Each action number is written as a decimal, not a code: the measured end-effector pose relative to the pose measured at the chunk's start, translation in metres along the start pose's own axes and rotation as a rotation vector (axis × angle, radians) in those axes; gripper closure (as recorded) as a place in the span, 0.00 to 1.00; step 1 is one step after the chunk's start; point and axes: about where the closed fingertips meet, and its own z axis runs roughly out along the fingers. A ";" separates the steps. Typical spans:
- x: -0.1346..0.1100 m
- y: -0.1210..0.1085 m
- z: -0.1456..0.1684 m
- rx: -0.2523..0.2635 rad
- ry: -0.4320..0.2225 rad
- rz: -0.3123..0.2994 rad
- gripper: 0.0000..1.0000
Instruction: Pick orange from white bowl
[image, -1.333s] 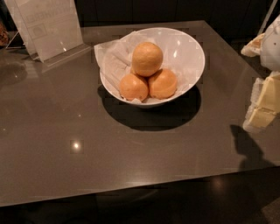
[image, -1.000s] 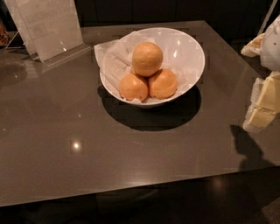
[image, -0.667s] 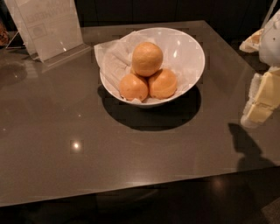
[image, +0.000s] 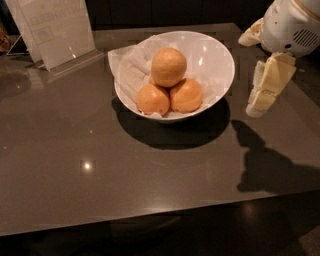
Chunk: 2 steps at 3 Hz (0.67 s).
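Table (image: 150, 175): dark top, smooth, semi-gloss, showed lamp glints. White bowl (image: 216, 60): glossy glaze, bright highlights. Paper liner (image: 131, 70): white, crumpled, matt. Orange (image: 169, 66): dull, dimpled skin. Two smaller fruits (image: 153, 99): smoother, faint sheen. Sign holder (image: 55, 30): clear glossy plastic. Gripper (image: 265, 87), at the right edge beside the bowl: cream, matt, plastic-looking; housing (image: 292, 22) above it was smooth white plastic.

A pale, dimpled orange (image: 169, 66) rests atop two smaller fruits (image: 153, 99) in a glossy white bowl (image: 220, 59) lined with crumpled paper (image: 130, 70), upright on a dark table (image: 100, 150). The gripper (image: 256, 110) hangs just right of the bowl.
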 end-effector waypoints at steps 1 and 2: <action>-0.025 -0.027 0.025 -0.066 -0.062 -0.041 0.00; -0.061 -0.055 0.057 -0.110 -0.102 -0.096 0.00</action>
